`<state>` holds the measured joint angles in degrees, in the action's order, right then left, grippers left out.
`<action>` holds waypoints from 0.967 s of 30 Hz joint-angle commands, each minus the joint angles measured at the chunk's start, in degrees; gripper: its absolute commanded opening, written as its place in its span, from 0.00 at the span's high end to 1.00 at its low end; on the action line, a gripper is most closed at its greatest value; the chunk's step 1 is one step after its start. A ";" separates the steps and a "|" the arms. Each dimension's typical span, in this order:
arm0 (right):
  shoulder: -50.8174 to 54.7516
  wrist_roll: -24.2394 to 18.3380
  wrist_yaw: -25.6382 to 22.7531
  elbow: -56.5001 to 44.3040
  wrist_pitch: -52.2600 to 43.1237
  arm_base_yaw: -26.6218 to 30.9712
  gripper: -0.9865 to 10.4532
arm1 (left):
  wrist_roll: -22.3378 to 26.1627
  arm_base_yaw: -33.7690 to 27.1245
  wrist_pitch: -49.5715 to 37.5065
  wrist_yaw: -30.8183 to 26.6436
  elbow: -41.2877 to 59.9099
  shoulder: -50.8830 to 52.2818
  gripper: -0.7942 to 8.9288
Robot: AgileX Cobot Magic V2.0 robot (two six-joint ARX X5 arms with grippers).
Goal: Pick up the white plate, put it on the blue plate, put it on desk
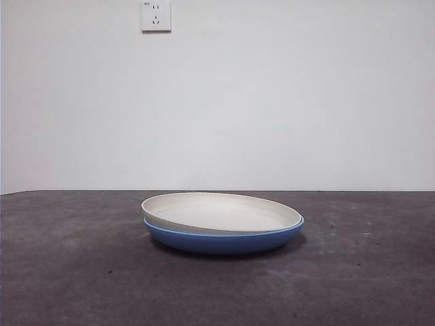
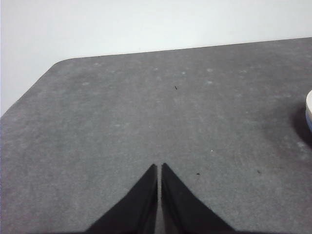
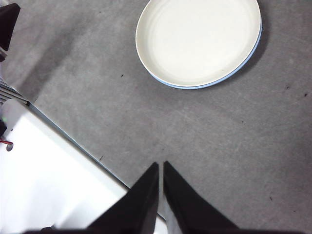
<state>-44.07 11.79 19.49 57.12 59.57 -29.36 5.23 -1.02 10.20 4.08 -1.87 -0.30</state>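
The left gripper point(image 2: 159, 168) had its two black jaws pressed together, tips almost touching, and it held nothing. It hung above a bare part of the surface point(image 2: 146, 122), well apart from the plates; only a small piece of the white plate point(image 2: 309, 101) showed at the edge of the left wrist view, with a sliver of blue under it.

The right gripper point(image 3: 161, 166) also had its jaws pressed together and empty. It was above the near edge of the surface, where a white area began beside it, and the plates lay some way ahead of it, not touched.

The white plate point(image 3: 197, 40) lay inside the blue plate point(image 3: 249, 57), so that only a thin blue rim showed around one side of it. In the front view the white plate point(image 1: 221, 212) sat a little tilted, one side raised higher than the other, on the blue plate point(image 1: 224, 241), which rested on the surface point(image 1: 81, 272). Behind them was a pale wall with a wall socket point(image 1: 155, 15).
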 commanded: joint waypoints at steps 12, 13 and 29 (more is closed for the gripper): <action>-0.37 -0.68 0.00 1.07 -0.46 -0.46 0.91 | -0.55 -0.11 0.48 -0.22 1.18 0.13 0.90; -0.37 -0.68 0.00 1.07 -0.46 -0.46 0.91 | -0.55 -0.11 0.48 -0.22 1.20 0.11 0.91; 0.20 -4.96 -1.05 1.05 -1.60 0.13 0.91 | -0.55 -0.11 0.48 -0.22 1.18 0.13 0.91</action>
<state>-43.92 10.04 18.94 57.12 58.87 -29.10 5.02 -1.02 10.20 4.01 -1.85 -0.30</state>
